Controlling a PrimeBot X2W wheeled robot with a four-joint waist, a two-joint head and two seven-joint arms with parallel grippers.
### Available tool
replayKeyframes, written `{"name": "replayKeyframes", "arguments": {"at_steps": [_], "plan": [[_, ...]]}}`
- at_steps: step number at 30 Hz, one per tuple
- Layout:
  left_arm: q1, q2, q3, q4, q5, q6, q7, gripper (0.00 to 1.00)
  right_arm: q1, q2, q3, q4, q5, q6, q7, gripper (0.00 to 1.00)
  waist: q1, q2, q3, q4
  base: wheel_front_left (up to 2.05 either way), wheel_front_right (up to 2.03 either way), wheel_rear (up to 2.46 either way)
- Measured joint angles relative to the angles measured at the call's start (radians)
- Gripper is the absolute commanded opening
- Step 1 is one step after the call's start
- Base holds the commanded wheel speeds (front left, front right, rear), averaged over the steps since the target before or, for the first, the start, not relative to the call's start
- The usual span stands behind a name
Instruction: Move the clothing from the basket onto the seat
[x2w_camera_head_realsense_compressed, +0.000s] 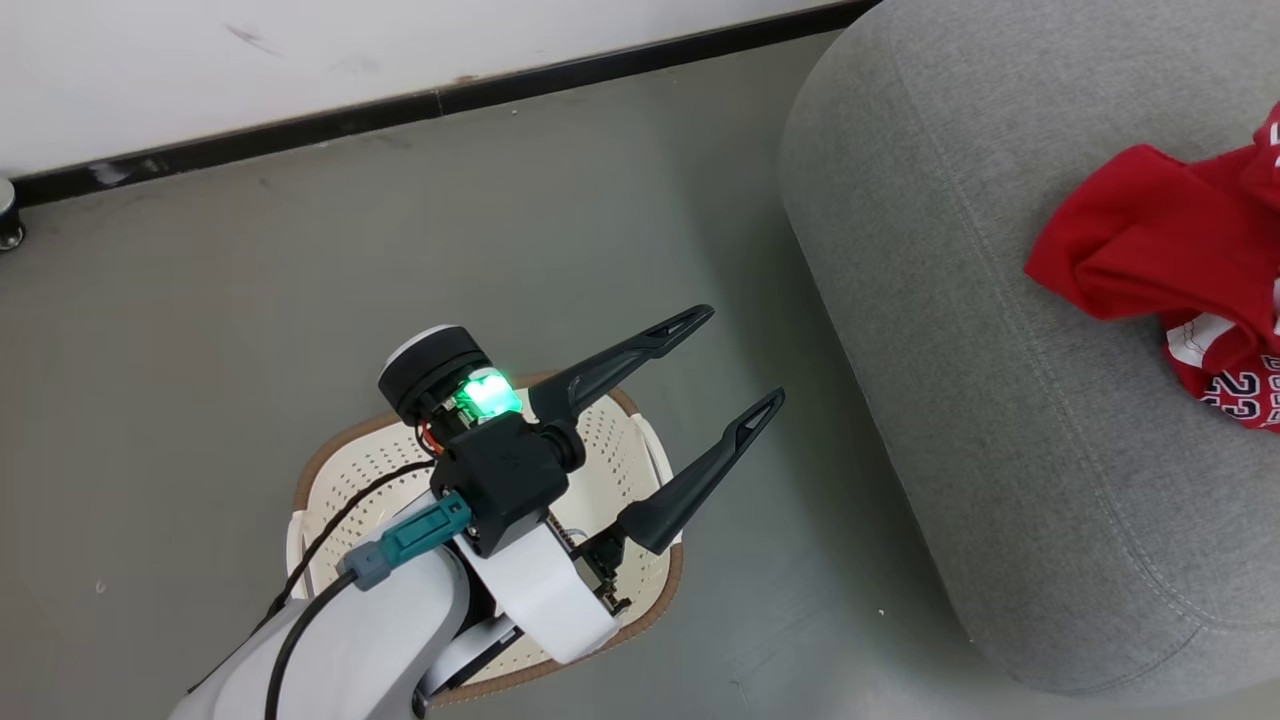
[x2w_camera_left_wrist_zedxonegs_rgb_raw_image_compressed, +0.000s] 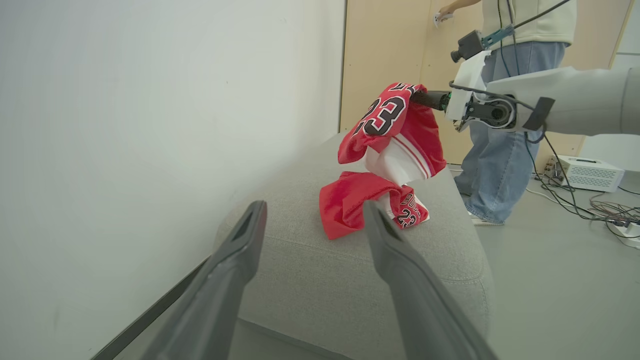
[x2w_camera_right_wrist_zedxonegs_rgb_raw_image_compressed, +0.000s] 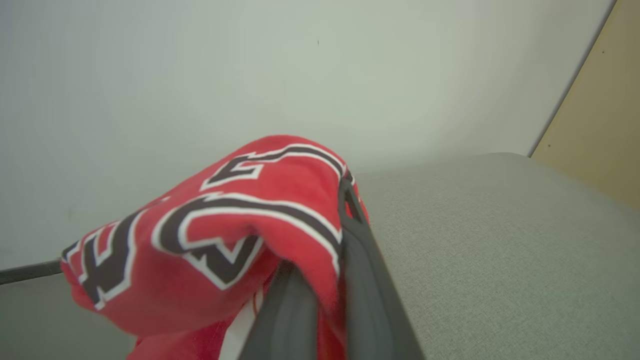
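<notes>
Head view: left pincer (x2w_camera_head_realsense_compressed: 742, 355), fingers spread wide and empty, above the basket (x2w_camera_head_realsense_compressed: 320, 470). Its arm hides most of the basket's inside. Clothing (x2w_camera_head_realsense_compressed: 1150, 250) lies on the seat (x2w_camera_head_realsense_compressed: 1000, 350), well off to this pincer's right and cut by the frame edge.

Left wrist view adds: right pincer (x2w_camera_left_wrist_zedxonegs_rgb_raw_image_compressed: 424, 97), beyond the left fingertips, clamped on a red number-23 garment hanging over a second heap. Whether the two touch is unclear.

Right wrist view: fingertips buried in fabric.
</notes>
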Motion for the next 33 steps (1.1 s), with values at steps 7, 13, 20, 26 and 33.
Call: {"name": "replayKeyframes", "arguments": {"at_steps": [7, 13, 20, 26, 33], "plan": [[-0.012, 0.001, -0.009, -0.004, 0.015, 0.000, 0.007, 1.00, 0.006, 0.046, -0.006, 0.064, -0.012, 0.000, -0.017, 0.00, 0.0000, 0.0000, 0.028, 0.018, 0.00, 0.00, 0.00], [-0.025, 0.000, -0.019, -0.002, 0.015, 0.000, 0.007, 1.00, 0.029, 0.111, -0.021, 0.133, -0.013, 0.000, -0.025, 0.00, 0.0000, 0.0000, 0.045, 0.029, 0.00, 0.00, 0.00], [-0.029, -0.002, -0.021, 0.011, 0.014, 0.000, 0.006, 1.00, 0.046, 0.150, -0.021, 0.192, -0.029, 0.000, -0.026, 0.00, 0.0000, 0.0000, 0.044, 0.026, 0.00, 0.00, 0.00], [-0.029, -0.008, -0.023, 0.021, 0.014, 0.000, -0.003, 1.00, 0.046, 0.170, -0.018, 0.214, -0.035, 0.000, -0.034, 0.00, 0.0000, 0.0000, 0.038, 0.021, 0.00, 0.00, 0.00], [-0.029, -0.013, -0.025, 0.032, 0.012, 0.000, -0.010, 1.00, 0.046, 0.179, -0.020, 0.226, -0.035, 0.000, -0.035, 0.79, 0.0000, 0.0000, 0.030, 0.012, 0.00, 0.00, 0.00]]}}
